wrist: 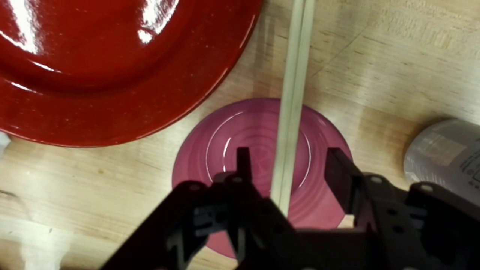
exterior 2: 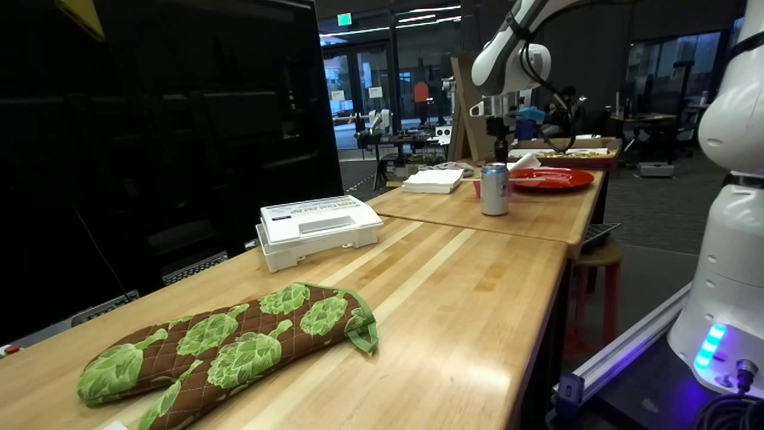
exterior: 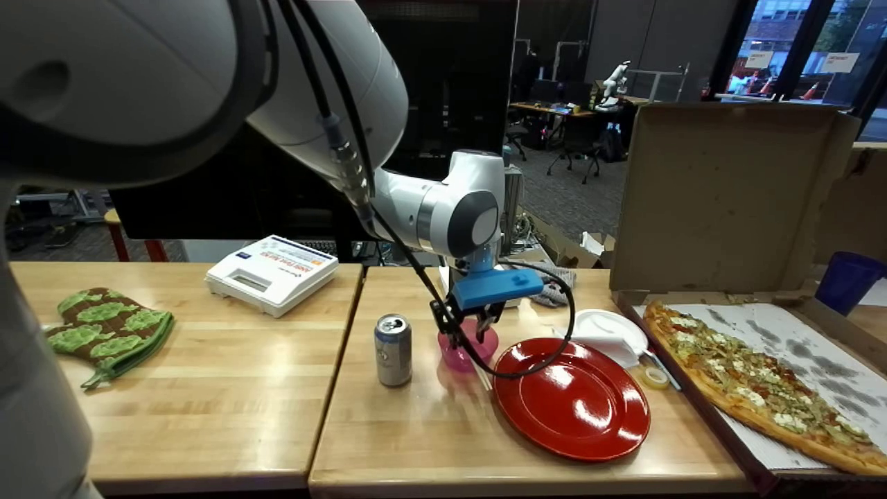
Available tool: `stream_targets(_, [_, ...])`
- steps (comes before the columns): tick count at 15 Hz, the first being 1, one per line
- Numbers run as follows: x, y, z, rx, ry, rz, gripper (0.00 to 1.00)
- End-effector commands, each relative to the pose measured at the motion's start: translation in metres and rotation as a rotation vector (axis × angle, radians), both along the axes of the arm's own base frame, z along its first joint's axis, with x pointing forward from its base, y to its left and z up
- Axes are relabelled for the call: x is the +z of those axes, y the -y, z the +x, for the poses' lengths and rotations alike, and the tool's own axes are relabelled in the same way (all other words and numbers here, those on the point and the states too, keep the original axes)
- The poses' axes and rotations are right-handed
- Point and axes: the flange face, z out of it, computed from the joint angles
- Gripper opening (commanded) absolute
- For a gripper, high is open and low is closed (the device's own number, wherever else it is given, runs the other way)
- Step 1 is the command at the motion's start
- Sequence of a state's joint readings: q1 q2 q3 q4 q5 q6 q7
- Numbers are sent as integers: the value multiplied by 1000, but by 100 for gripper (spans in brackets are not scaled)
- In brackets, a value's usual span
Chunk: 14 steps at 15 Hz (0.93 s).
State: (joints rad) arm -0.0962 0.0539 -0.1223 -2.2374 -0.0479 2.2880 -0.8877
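1. While I look down through the wrist view, my gripper (wrist: 290, 165) stands spread, its two fingers (wrist: 339, 180) on either side of the chopsticks (wrist: 293, 82) with a gap showing both ways; nothing is pinched. The chopsticks run over the pink bowl (wrist: 258, 123), the near end hidden by the gripper's body, the far end leaving the picture past the red plate (wrist: 112, 105). A drink can (wrist: 446, 157) is just beside the bowl, apart from it.

2. In an exterior view, the bowl sits between can and plate on the wooden table (exterior: 429, 430), under my gripper. A black cable (exterior: 513, 375) loops in front of the plate; I can't tell whether it touches. An open pizza box (exterior: 721, 201) lies on the plate's far side from the bowl.

3. In an exterior view, the can (exterior 2: 494, 190) hides most of the bowl, and the chopsticks (exterior 2: 531, 179) show as a thin line at about rim height.

4. I judge the step in hand to be gripping or releasing the chopsticks; I can't tell which. Gripping calls for a centred close; releasing, a straight lift clear of sticks and rim.
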Motion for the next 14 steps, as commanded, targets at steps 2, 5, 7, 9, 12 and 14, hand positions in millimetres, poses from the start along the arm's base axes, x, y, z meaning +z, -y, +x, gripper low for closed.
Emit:
stream_targets(2, [10,3,-4,-6,6,20,93])
stream_targets(5, [27,6,-16,-2,5,69,100])
stream_targets(7, [40,9,-27,7,1,110,100])
stream_targets(9, [56,17,-38,4,6,146,100])
stream_targets(12, [75,42,-49,-48,25,192,100])
stream_targets(14, [82,61,-54,-97,38,224,100])
